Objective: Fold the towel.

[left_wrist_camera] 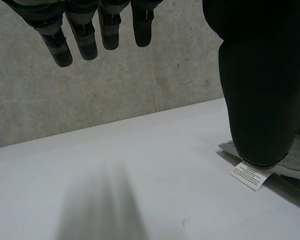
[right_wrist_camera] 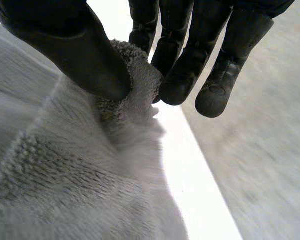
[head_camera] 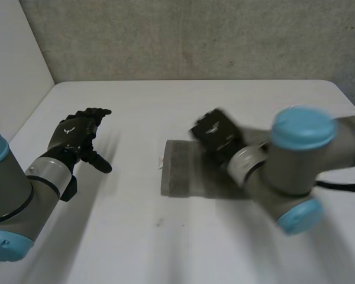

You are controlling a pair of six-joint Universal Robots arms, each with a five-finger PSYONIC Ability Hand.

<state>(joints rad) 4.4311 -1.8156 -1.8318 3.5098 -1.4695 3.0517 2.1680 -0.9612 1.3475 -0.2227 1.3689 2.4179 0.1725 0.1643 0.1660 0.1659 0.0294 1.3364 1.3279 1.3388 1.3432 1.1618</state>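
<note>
Right hand (right_wrist_camera: pixel 70 45): closed in a pinch, thumb pressed toward fingers (right_wrist_camera: pixel 182 80), a raised tuft of the towel (right_wrist_camera: pixel 65 175) caught between them.
Grip spot: at the towel's far edge, as seen in the head view.
Left hand (head_camera: pixel 77 135): relaxed and loosely spread, holding nothing, over the table's left side, well apart from the towel.
Towel: grey terry, near the middle of the white table (head_camera: pixel 165 248), its left part lying flat, its right part lifted.
Tag (left_wrist_camera: pixel 250 176): small white care label, sticking out from the towel edge nearest the left hand, flat on the table.
Right arm (head_camera: pixel 284 171): stretched over the towel's right part.
Backdrop: rough grey wall (head_camera: pixel 195 35) behind the table's far edge.
</note>
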